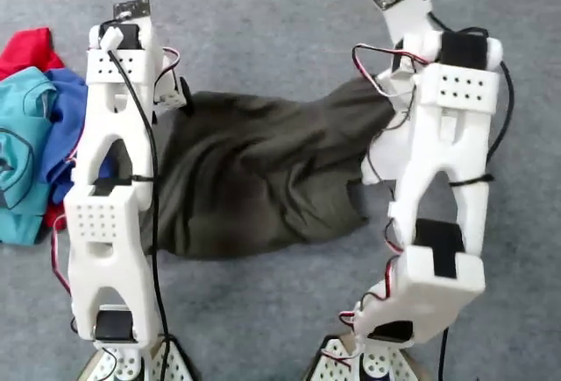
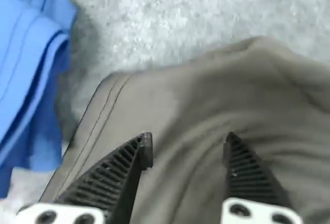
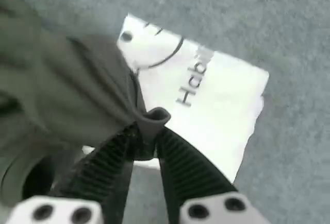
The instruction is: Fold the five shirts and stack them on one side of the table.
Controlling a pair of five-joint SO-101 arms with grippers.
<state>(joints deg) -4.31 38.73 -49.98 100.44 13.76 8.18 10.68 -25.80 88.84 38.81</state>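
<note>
My right fingers pinch a fold of the shirt, left fingers wide just over its edge, so I reckon left must grip next, then fold.

Layout, as seen from my side. One shirt lies spread on the bench between my two arms. To its left, just beside my left arm, sits a pile of shirts. My left hand stands over the spread shirt's left edge, fingers apart. My right hand is at its far right corner, a fold of cloth between the fingers, above a sheet of paper lying on the bench.
</note>
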